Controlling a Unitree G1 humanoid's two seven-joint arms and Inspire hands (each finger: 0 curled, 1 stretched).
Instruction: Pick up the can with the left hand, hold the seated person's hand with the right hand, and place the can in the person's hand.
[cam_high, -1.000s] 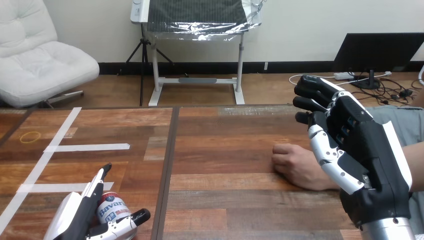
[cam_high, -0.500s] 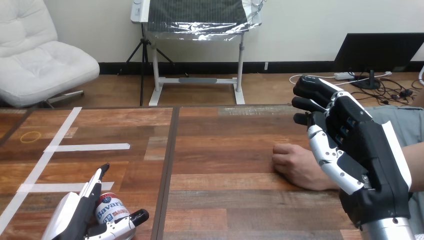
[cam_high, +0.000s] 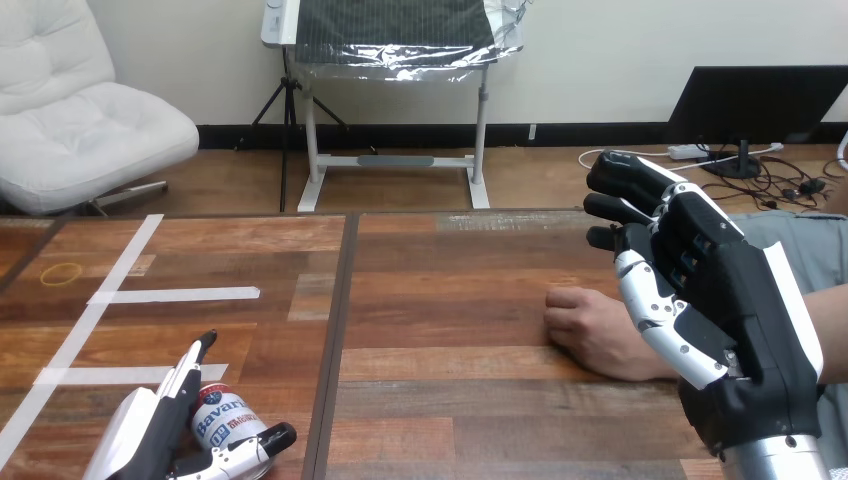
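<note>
A small red-and-white can (cam_high: 222, 421) stands upright near the table's front left edge. My left hand (cam_high: 150, 430) is round it with straight fingers along its left side and the thumb reaching under its right side; the can sits in the gap between them. The person's hand (cam_high: 592, 330) rests as a loose fist on the table at the right. My right hand (cam_high: 715, 300) hangs raised just right of that fist, back toward the camera, fingers relaxed and slightly bent, holding nothing; whether it touches the person's wrist is hidden.
White tape strips (cam_high: 170, 295) cross the left half of the wooden table (cam_high: 450, 300). A yellow rubber band (cam_high: 60, 273) lies at the far left. A dark seam (cam_high: 338, 330) splits the tabletop down the middle.
My left hand has slipped slightly toward the near edge beside the can. The right hand and the person's hand have stayed put.
</note>
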